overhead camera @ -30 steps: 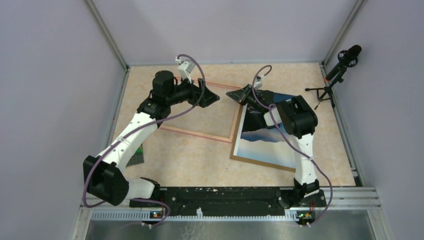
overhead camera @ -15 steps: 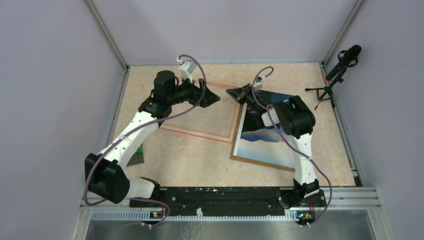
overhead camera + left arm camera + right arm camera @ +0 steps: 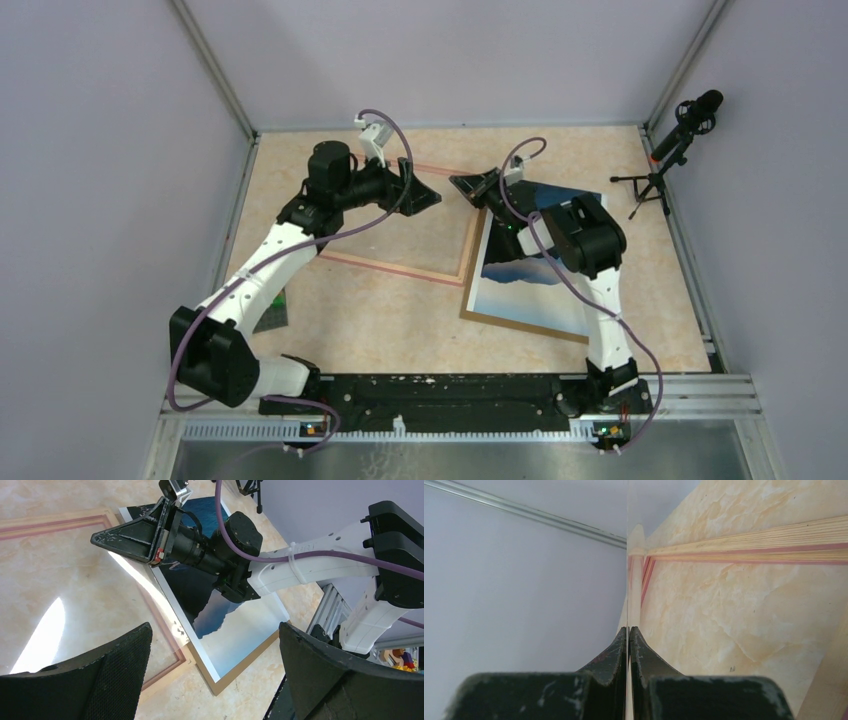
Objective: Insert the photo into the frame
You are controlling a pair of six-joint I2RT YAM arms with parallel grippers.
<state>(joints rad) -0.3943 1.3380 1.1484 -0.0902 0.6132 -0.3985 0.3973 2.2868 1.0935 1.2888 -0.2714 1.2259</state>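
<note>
**Pinkish-tan frame lying flat, photo sitting beside it on the board**

Wood first: in the top view your frame (image 3: 395, 268) is lying flat on the marbled table (image 3: 400, 330), left of centre, and the tabletop is showing through its opening. The photo (image 3: 530, 290) is lying picture side up, right of centre. It's resting on the brown backing board (image 3: 520, 325), which is peeking out along the photo's lower and left edges. The board's left edge is sitting just beside the frame's right rail, so the photo is outside the frame.

Your left gripper (image 3: 420, 195) is hanging over the upper right part of the frame with its jaws spread wide, and it's gripping nothing. From the left wrist camera its two dark fingers (image 3: 100, 680) are filling the bottom corners, with the photo (image 3: 235, 630) and board (image 3: 240, 672) showing between them.

Your right gripper (image 3: 470, 186) is hovering at the frame's upper right corner, just off the photo's top left corner. Its jaws are pressed together. In the right wrist view a thin clear sheet (image 3: 628, 580), seen edge-on, is running straight up from between the fingertips (image 3: 621, 645). So it's looking like you're pinching that, with the frame's rail (image 3: 749, 542) crossing the upper right behind it. In the left wrist view there's glare streaking down from that gripper (image 3: 100, 539) along the frame's (image 3: 50, 522) right side.

A microphone on a stand (image 3: 685, 125) is standing at the upper right.
</note>
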